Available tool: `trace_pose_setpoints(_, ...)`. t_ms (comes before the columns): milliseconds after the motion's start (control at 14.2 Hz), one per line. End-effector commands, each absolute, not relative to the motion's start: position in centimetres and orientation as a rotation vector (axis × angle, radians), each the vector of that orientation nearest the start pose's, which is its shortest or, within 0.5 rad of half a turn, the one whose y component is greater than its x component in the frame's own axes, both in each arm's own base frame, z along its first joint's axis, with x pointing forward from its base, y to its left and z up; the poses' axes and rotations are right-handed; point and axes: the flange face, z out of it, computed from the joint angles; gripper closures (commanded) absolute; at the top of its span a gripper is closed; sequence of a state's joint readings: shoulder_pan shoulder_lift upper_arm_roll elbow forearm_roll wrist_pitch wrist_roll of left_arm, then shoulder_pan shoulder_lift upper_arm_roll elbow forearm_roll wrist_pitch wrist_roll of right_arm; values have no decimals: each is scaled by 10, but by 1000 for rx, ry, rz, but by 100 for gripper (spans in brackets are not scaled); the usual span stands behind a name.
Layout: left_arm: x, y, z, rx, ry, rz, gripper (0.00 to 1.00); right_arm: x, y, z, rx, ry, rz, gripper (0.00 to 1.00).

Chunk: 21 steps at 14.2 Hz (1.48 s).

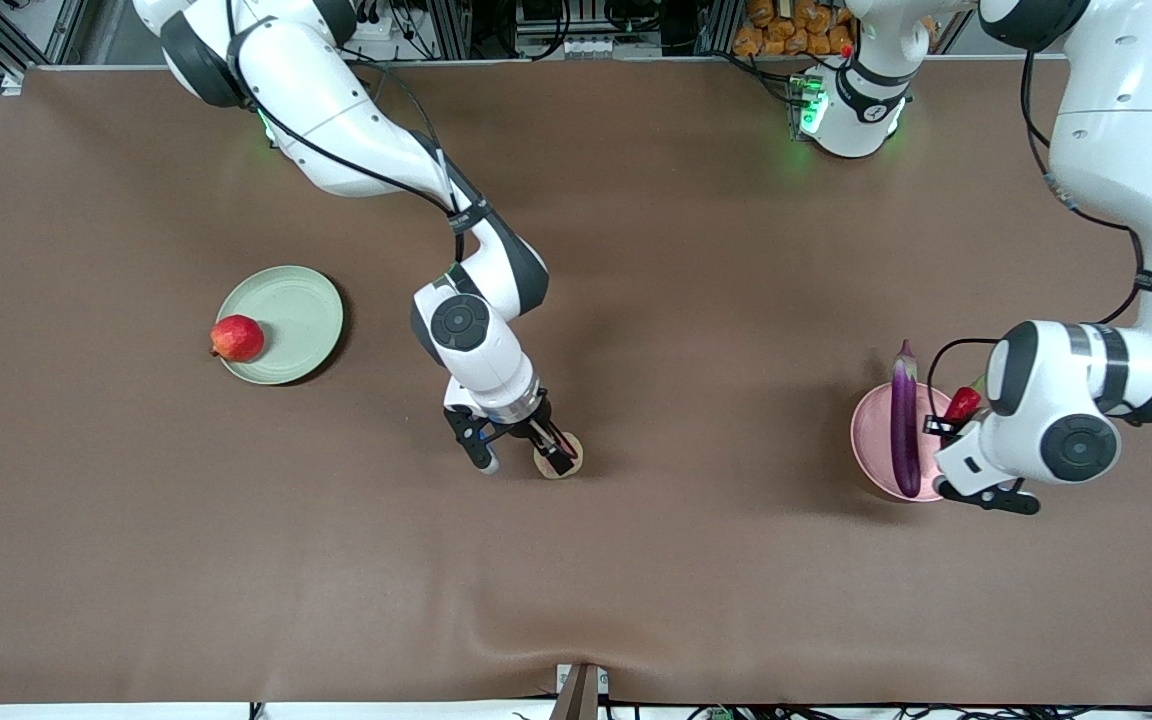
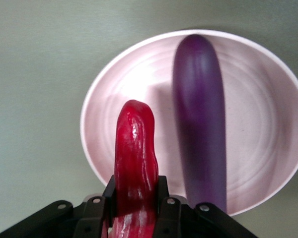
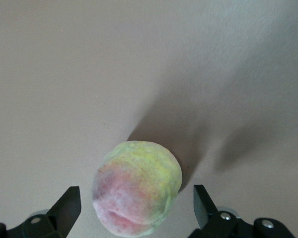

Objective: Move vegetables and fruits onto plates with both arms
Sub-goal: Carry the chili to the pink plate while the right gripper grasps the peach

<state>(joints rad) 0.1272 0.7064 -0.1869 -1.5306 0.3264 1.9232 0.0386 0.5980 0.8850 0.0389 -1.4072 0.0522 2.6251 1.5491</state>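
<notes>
Light falls even and fairly bright from overhead, so the brown table (image 1: 636,250) shows soft, blurred-edged shadows: a dim patch under the right arm (image 1: 376,130) toward 3 o'clock, and a thin dark crescent hugging the green plate (image 1: 281,325) at 4 o'clock. Green lamps glow at both arm bases. In the left wrist view the red chili (image 2: 135,163) carries wet-looking glare while the eggplant (image 2: 199,124) is soft and smeared. In the right wrist view the yellowish-green fruit (image 3: 137,187) looks hazy, its shadow stretching toward 1 o'clock.
</notes>
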Motion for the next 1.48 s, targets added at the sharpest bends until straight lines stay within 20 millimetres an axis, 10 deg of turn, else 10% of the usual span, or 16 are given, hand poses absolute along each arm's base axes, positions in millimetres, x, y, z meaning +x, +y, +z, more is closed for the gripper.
trace_pose_setpoints(0, 675, 2, 216, -2917, 351, 422, 100, 612, 454, 201, -2486, 1312, -201, 24)
trace_pose_setpoints(141, 674, 0, 211, -2914, 359, 427, 100, 613, 451, 200, -2533, 1267, -242, 97)
trace_pose_setpoints(212, 675, 1, 211, -2919, 354, 426, 64, 618, 444, 206, -2543, 1267, -249, 100)
trace_pose_setpoints(282, 675, 3, 212, -2925, 346, 423, 2, 625, 431, 212, -2575, 1292, -229, 100)
trace_pose_setpoints(565, 682, -4, 223, -2928, 358, 375, 0, 652, 382, 275, -2817, 1148, 29, 100)
trace_pose_setpoints(847, 690, -31, 267, -2950, 369, 265, 0, 663, 260, 342, -2939, 870, 405, 100)
trace_pose_setpoints(1200, 686, -79, 362, -2980, 251, 56, 0, 597, 99, 304, -3007, 425, 472, 100)
trace_pose_setpoints(1412, 676, -92, 402, -3001, 244, 31, 0, 553, 47, 272, -2982, 326, 466, 100)
